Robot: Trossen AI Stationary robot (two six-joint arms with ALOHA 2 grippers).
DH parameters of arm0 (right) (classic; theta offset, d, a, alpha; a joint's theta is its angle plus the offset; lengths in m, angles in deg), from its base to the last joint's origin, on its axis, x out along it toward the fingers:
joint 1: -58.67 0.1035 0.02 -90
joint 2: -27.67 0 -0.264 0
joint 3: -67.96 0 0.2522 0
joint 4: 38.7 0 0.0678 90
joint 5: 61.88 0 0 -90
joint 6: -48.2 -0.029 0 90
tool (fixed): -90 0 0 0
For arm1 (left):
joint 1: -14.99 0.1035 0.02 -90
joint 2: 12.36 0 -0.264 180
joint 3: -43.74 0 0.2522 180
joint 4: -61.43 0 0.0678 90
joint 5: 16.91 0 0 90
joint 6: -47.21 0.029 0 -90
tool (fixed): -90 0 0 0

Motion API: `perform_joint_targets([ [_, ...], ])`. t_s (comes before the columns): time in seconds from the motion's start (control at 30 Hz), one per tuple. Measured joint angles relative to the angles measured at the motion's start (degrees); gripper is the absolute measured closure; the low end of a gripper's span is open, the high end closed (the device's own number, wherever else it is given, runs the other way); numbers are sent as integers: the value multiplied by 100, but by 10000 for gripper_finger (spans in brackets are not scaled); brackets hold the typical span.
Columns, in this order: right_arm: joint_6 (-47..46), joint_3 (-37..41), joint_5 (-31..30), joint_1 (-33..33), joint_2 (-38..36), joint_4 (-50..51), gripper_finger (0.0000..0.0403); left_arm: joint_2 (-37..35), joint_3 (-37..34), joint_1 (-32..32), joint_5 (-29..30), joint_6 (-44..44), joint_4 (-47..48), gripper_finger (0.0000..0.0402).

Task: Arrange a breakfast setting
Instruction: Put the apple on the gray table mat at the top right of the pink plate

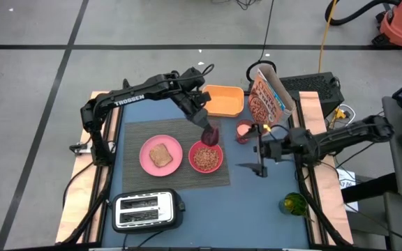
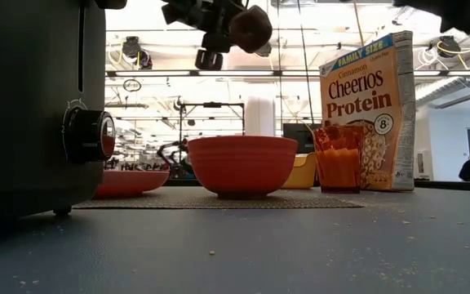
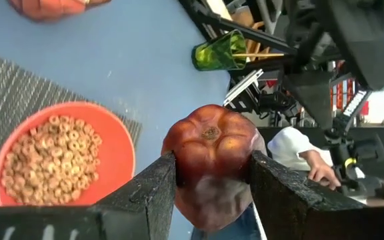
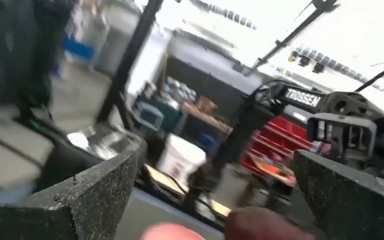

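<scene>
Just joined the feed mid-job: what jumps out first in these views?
The left gripper holds a dark red fruit in the air above the pink bowl of cereal on the grey placemat. Beside the bowl, a pink plate carries a toast slice. The right gripper is moving, open, off the mat's right edge, near the cereal box.

Fruit [image 3: 211,143]: smooth, glossy dark red skin.
Placemat [image 1: 135,134]: grey woven cloth, ribbed.
Bowl [image 2: 241,163]: smooth, slight sheen.
Cereal box [image 2: 371,106]: printed cardboard.
Tumbler [image 2: 339,158]: clear orange plastic, glossy.
Finger pads [image 3: 153,189]: black, grainy, matt.
Table [image 2: 317,245]: matt blue-grey.
</scene>
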Motion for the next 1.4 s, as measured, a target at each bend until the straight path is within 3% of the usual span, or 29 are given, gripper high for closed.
perform_joint_targets([
  [0.2,1665,-445,-985,166,375,707,9,0,0,0,-71,-330,200,225],
  [0.43,3765,-489,-1783,173,855,614,9,0,0,0,-76,-1045,198,225],
  [0.7,5243,-489,-1916,121,1508,-160,9,0,0,0,-87,-1589,169,224],
  [0.9,5762,-489,-1898,-20,1939,-889,9,0,0,0,-87,-1812,155,224],
  [1.4,5780,-883,-1892,-225,2525,-913,12,2,0,-73,-87,-1947,145,224],
])
